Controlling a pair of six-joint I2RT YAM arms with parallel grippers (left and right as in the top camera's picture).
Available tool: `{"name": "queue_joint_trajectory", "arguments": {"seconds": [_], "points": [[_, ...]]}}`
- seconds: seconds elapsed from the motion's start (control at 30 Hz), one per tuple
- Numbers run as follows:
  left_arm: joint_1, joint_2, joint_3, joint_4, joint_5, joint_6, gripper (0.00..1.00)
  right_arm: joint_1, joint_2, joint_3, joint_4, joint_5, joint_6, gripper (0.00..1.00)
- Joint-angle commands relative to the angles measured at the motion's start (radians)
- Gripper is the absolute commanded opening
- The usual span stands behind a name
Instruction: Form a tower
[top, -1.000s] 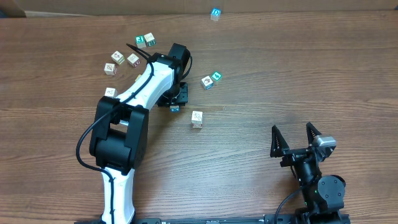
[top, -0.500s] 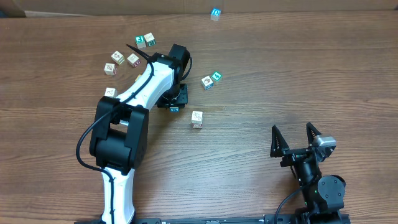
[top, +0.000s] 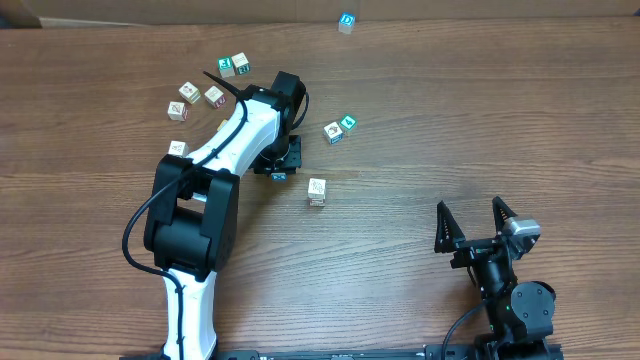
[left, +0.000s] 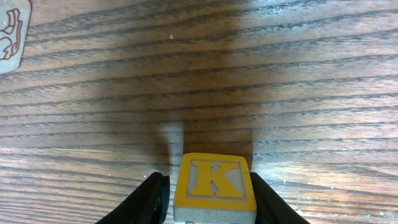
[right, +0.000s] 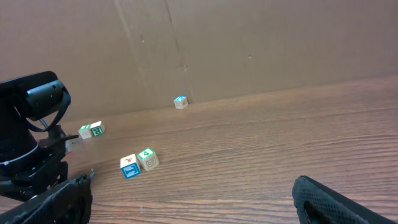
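A yellow cube with a K on top (left: 214, 183) rests on the table between the fingers of my left gripper (left: 208, 190). The right finger touches it and a thin gap shows at the left finger (left: 157, 196). From overhead that gripper (top: 281, 170) points down at mid-table. A single cube stands at the far edge, with a blue top, also seen in the right wrist view. My right gripper (top: 478, 225) waits open and empty near the front right.
Loose cubes lie about: a pair (top: 232, 65) and three more (top: 190, 92) at the back left, one (top: 178, 148) by the left arm, a blue and green pair (top: 340, 127), and a single cube (top: 317, 190) right of the left gripper.
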Motion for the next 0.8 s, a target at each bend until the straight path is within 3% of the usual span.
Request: {"name": "queue_joint_trajectory", "arguments": {"seconds": [0.0,0.47,0.77], "points": [[0.001,0.011,0.014,-0.002,0.009,-0.014,0.36,-0.003,-0.012,-0.01,0.006,0.0,0.005,1.0],[0.002,0.011,0.023,0.001,0.013,-0.013,0.32,-0.003,-0.012,-0.01,0.006,0.0,0.005,1.0],[0.002,0.011,0.061,-0.034,0.013,-0.013,0.34,-0.003,-0.012,-0.01,0.006,0.0,0.005,1.0]]}}
